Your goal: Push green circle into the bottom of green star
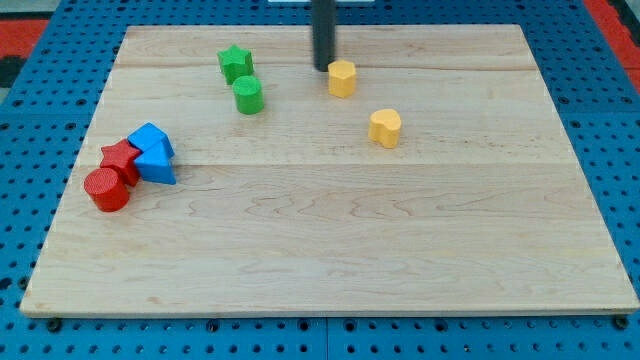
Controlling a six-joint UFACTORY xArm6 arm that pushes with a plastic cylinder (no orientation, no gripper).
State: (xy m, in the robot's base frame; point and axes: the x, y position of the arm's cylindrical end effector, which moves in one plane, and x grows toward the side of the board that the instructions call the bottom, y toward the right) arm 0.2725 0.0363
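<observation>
The green star [235,63] lies near the view's top, left of centre. The green circle [248,95] stands just below it and slightly to the right, touching or nearly touching it. My tip [323,68] is the lower end of the dark rod, to the right of both green blocks, right beside the upper yellow block [342,78]. It is well apart from the green circle.
A second yellow block, heart-like [385,128], lies right of centre. At the view's left is a cluster: a red star [120,159], a red circle [106,190], and two blue blocks [151,140] [157,165]. The wooden board [330,250] sits on a blue pegboard.
</observation>
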